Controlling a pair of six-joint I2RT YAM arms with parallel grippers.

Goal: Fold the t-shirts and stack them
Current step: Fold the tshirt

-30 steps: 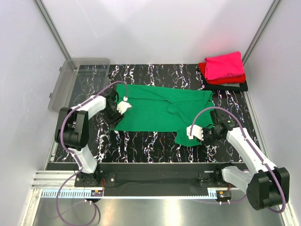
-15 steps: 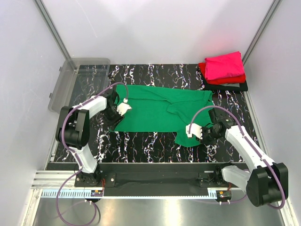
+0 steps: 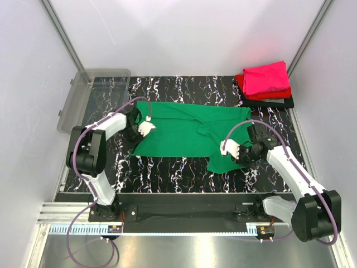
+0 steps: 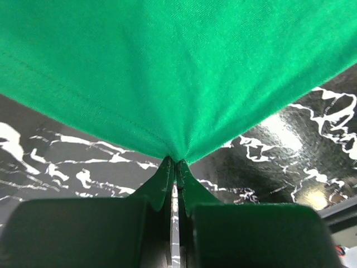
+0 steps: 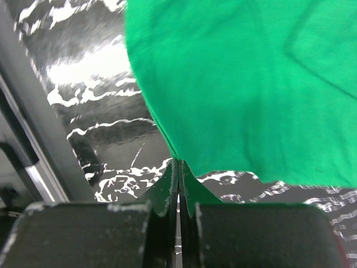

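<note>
Pincer of left arm [image 4: 175, 163] clamped shut on edge of bright green cloth t-shirt [image 3: 178, 131]; right pincer [image 5: 178, 163] likewise gripped its near hem.

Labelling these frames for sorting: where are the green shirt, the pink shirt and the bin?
green shirt [image 3: 178, 131]: top view, middle of the spread cloth.
pink shirt [image 3: 266, 78]: top view, upper face, top of the stack.
bin [image 3: 78, 103]: top view, left wall.
</note>
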